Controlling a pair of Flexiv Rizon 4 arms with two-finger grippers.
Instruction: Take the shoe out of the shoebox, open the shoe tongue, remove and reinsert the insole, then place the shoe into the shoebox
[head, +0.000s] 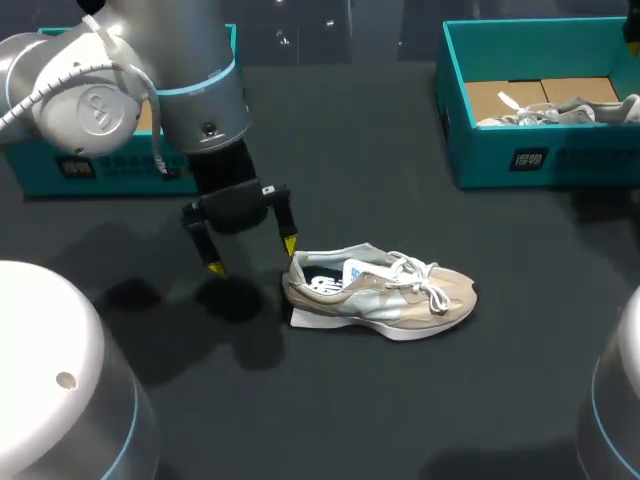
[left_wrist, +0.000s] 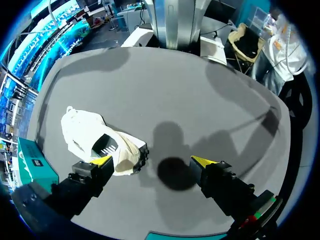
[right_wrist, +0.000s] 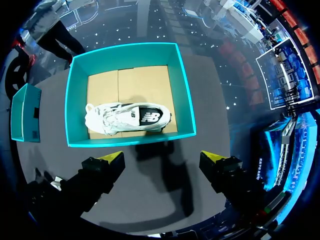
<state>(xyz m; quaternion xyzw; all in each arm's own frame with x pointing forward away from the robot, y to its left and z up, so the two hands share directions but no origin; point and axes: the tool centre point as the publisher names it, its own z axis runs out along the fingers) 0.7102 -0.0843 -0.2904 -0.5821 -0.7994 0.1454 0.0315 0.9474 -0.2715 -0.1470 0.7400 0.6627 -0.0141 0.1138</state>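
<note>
Teal shoebox (head: 590, 165), table's (head: 400, 400) right side: one white sneaker (right_wrist: 127, 117) inside, sitting upright on brown cardboard. Beige sneaker (head: 385, 295) upright on the table. Left gripper (head: 252, 256) just beside its heel, fingers spread, holding nothing. Right gripper (right_wrist: 162, 159) over the box's near wall, likewise spread (front label illegible).

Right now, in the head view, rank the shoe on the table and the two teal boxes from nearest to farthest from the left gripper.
1. Beige shoe, right beside the left gripper.
2. Left teal box, behind it at the table's left.
3. Right teal box, far right.
</note>
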